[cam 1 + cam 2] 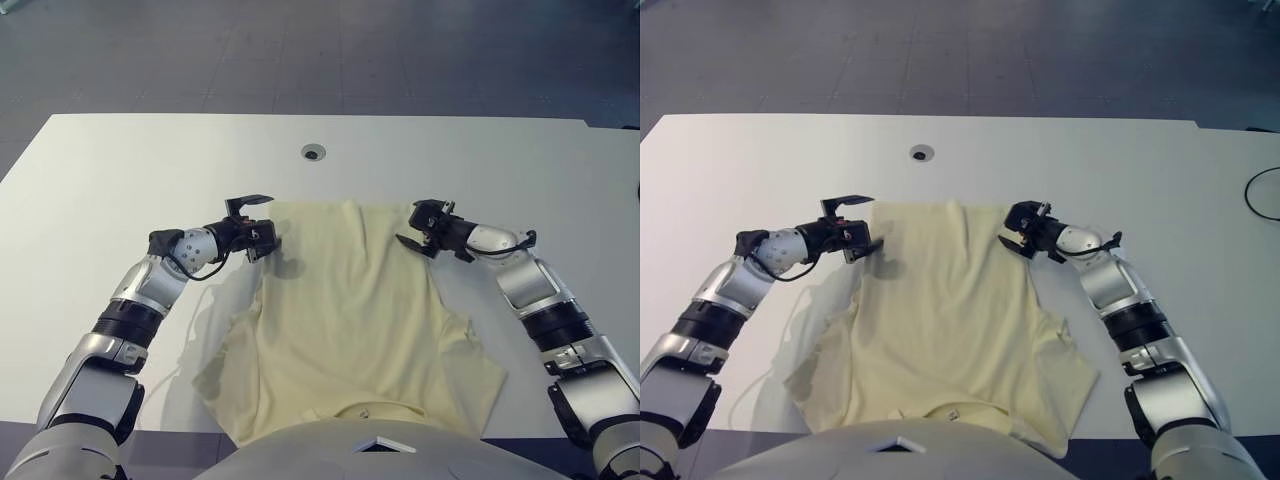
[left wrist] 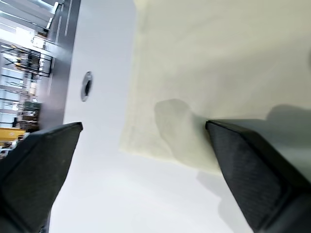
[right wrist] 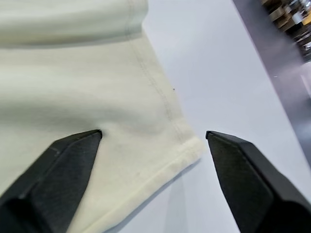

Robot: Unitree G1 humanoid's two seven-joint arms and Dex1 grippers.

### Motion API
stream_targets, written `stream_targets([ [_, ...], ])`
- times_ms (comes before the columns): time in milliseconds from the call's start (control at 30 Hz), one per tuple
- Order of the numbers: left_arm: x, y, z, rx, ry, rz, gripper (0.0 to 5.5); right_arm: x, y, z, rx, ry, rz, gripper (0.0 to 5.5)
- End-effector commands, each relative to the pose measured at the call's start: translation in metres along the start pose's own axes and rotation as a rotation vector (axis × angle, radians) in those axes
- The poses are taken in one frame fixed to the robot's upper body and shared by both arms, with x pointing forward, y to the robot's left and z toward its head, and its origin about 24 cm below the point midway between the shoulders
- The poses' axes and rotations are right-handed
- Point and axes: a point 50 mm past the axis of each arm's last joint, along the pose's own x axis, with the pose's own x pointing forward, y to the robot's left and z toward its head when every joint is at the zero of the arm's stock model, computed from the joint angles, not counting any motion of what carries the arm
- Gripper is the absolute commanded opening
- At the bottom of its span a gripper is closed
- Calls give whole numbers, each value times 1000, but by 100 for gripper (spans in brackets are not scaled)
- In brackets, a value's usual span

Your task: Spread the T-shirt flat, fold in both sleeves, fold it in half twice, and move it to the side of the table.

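Note:
A pale yellow T-shirt (image 1: 350, 310) lies on the white table (image 1: 120, 170), its collar at the near edge and its hem at the far end. Both sleeves sit rumpled near the front edge. My left gripper (image 1: 258, 224) is open at the hem's far left corner. In the left wrist view that corner of the T-shirt (image 2: 204, 58) lies between the spread fingers of the left gripper (image 2: 143, 125). My right gripper (image 1: 418, 225) is open at the far right corner. In the right wrist view the T-shirt (image 3: 73, 87) hem corner sits between the fingers of the right gripper (image 3: 153, 132).
A round cable hole (image 1: 313, 152) is in the table beyond the hem. A black cable (image 1: 1260, 190) loops at the table's right edge. Bare table stretches on both sides of the shirt and behind it.

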Motion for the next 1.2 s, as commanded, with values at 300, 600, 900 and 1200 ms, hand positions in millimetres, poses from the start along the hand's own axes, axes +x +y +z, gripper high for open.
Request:
stream_targets([
  [300,41,24,-20,46,204,48,540,51,-29,9,-96,68,-197,536],
  [600,39,51,-19,104,204,163,540,48,-47,18,-54,-25,-314,536],
  [900,1,88,4,61,-156,429,540,7,-65,48,251,-412,-347,536],
  [1200,-122,-6,-8,-490,-37,394,540,-93,-12,27,620,-371,-284,536],
])
